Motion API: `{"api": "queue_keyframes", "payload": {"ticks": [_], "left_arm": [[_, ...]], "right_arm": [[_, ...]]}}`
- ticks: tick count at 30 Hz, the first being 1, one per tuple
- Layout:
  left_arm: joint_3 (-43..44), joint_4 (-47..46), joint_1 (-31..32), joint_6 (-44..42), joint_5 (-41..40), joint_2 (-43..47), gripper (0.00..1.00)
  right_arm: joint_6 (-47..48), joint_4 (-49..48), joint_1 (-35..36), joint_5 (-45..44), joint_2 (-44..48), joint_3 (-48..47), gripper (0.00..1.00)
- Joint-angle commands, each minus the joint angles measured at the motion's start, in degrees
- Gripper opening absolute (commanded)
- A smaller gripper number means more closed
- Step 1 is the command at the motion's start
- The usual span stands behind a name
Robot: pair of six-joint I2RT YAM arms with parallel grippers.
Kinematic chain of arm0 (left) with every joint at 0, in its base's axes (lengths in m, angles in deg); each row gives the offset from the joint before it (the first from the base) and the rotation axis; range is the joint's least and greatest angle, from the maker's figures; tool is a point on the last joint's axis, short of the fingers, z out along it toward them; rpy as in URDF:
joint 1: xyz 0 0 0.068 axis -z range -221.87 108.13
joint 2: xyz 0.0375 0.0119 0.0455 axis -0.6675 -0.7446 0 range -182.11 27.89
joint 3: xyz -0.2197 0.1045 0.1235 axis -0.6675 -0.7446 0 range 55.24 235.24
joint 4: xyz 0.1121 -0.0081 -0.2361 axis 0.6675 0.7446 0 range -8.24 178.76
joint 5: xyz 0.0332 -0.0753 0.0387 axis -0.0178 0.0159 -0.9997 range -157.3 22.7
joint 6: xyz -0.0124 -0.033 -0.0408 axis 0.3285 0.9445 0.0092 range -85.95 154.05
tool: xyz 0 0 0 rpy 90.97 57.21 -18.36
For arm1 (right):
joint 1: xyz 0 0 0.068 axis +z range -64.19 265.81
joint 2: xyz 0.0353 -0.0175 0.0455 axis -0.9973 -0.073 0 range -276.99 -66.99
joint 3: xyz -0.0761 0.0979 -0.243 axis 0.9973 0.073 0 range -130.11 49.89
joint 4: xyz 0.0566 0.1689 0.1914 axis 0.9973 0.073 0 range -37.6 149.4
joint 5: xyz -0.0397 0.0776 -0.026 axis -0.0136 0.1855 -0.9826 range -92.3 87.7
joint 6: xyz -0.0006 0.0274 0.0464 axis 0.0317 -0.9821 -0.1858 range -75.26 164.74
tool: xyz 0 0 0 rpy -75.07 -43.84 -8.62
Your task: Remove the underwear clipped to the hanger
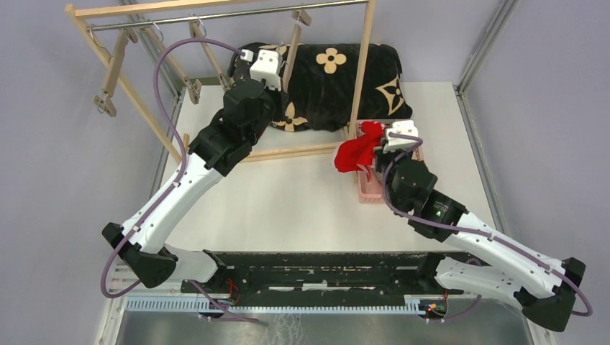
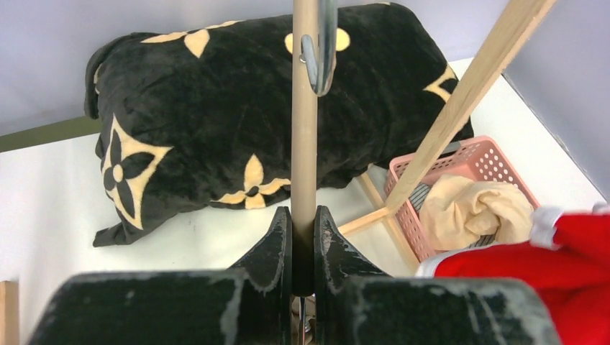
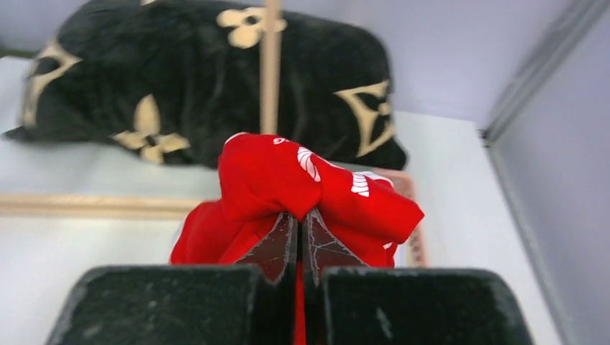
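My right gripper (image 3: 299, 213) is shut on the bright red underwear (image 3: 288, 180) and holds it bunched over the pink basket (image 1: 368, 188); the red cloth (image 1: 358, 149) hangs at the basket's far end. The pale beige underwear (image 2: 471, 208) lies in the pink basket (image 2: 489, 159), with a striped piece (image 2: 419, 198) partly under it. My left gripper (image 2: 303, 214) is shut on the wooden hanger (image 2: 304, 108), which hangs by its metal hook from the rail (image 1: 216, 16).
A big black cushion with tan flower marks (image 1: 345, 72) lies at the back of the table. The wooden rack frame (image 1: 363, 61) stands over it, its base bar (image 1: 288, 152) on the table. Other wooden hangers (image 1: 111, 72) hang at the rail's left.
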Motion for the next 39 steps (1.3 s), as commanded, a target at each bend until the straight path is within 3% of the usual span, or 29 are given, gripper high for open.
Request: {"api": "queue_keyframes", "payload": {"ticks": [1, 5, 12, 26, 33, 39], "left_arm": [[3.8, -0.8, 0.2, -0.2, 2.3, 0.6, 0.03], [3.6, -0.7, 0.1, -0.6, 1.7, 1.1, 0.03], [6.1, 0.1, -0.9, -1.0, 1.1, 0.4, 0.03], [9.1, 2.4, -3.1, -0.5, 2.6, -0.8, 0.03], [10.3, 2.6, -3.9, 0.0, 3.8, -0.9, 0.03], [12.0, 3.6, -4.2, 0.1, 4.5, -2.4, 0.03]], "right_arm": [[4.7, -3.7, -8.3, -1.9, 0.8, -3.5, 0.01], [3.8, -2.3, -14.9, 1.4, -1.1, -5.3, 0.01], [-1.0, -0.3, -20.0, 7.5, -8.5, -4.3, 0.01], [-12.9, 1.4, -29.7, 21.4, -31.9, -4.5, 0.01], [-16.5, 5.7, -31.9, 21.1, -37.8, -5.4, 0.02], [-22.4, 18.1, -35.7, 17.7, -46.3, -12.1, 0.00]]}}
